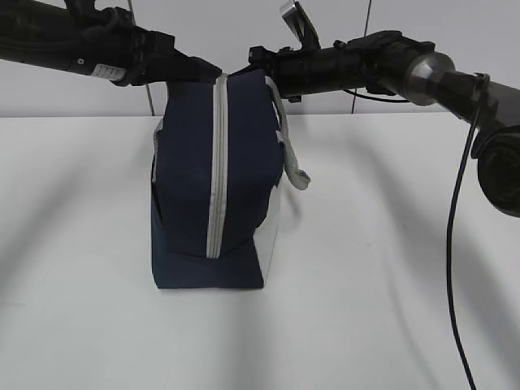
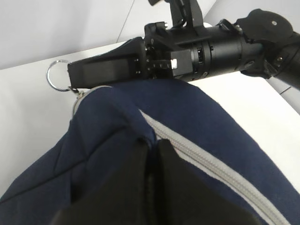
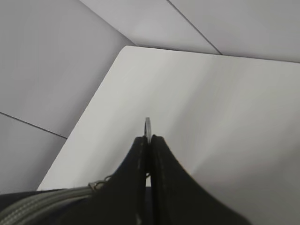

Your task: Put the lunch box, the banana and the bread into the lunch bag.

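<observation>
One zipped lunch bag (image 1: 213, 183); left jaws pinch its fabric, right jaws clamp its single ring pull (image 2: 57, 76).

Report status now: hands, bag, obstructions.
Right hand shut on zipper ring. Left hand pinching bag fabric. Bag upright, zipped. Nothing in the way.

Looks like a robot lab/test bench, not a home: bare white tabletop (image 1: 390, 268), plain grey panel wall (image 1: 455, 57) w/ thin seams behind it, two black robot arms over the table, loose black cable (image 1: 453, 244) hanging at right.
</observation>
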You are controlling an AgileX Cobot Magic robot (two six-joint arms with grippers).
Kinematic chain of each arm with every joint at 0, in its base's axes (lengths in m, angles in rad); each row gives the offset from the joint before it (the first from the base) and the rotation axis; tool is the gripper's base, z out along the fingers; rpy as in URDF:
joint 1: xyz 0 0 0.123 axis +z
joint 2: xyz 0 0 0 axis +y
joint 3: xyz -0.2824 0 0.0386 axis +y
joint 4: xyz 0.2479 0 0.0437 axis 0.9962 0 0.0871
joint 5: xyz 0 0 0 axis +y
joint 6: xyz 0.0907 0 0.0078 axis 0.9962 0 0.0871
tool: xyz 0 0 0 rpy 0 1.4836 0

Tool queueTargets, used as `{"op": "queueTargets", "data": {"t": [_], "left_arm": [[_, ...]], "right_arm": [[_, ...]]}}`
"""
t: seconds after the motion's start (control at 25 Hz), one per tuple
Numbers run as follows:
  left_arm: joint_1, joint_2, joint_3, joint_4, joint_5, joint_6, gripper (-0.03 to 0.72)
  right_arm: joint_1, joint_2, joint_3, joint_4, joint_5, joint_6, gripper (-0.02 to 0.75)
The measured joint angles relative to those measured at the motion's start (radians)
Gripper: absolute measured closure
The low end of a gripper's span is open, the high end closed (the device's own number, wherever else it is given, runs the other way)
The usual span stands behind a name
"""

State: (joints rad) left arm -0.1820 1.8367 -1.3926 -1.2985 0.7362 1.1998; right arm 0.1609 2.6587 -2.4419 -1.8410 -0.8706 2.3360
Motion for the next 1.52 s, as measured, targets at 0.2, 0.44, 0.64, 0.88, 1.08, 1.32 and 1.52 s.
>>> {"op": "queueTargets", "data": {"t": [0.2, 0.44, 0.64, 0.88, 1.08, 1.32, 1.52], "left_arm": [[0.0, 0.0, 0.0, -0.009, 0.003, 0.014, 0.664], [0.0, 0.0, 0.0, -0.011, 0.006, 0.015, 0.664], [0.0, 0.0, 0.0, -0.012, 0.008, 0.016, 0.664], [0.0, 0.0, 0.0, -0.012, 0.01, 0.016, 0.664], [0.0, 0.0, 0.0, -0.012, 0.01, 0.016, 0.664], [0.0, 0.0, 0.0, -0.013, 0.017, 0.018, 0.657], [0.0, -0.007, 0.0, -0.037, 0.033, 0.018, 0.459]], "right_arm": [[-0.002, 0.02, 0.0, 0.0, 0.0, 0.011, 0.754], [-0.002, 0.028, 0.0, -0.002, 0.002, 0.011, 0.754], [-0.002, 0.028, 0.0, -0.002, 0.002, 0.009, 0.754], [-0.005, 0.03, 0.017, -0.002, 0.004, 0.007, 0.754], [-0.011, 0.032, 0.017, 0.002, 0.0, 0.007, 0.754], [-0.012, 0.038, 0.017, -0.004, 0.002, 0.034, 0.692], [-0.028, 0.054, -0.002, -0.033, 0.021, 0.036, 0.407]]}}
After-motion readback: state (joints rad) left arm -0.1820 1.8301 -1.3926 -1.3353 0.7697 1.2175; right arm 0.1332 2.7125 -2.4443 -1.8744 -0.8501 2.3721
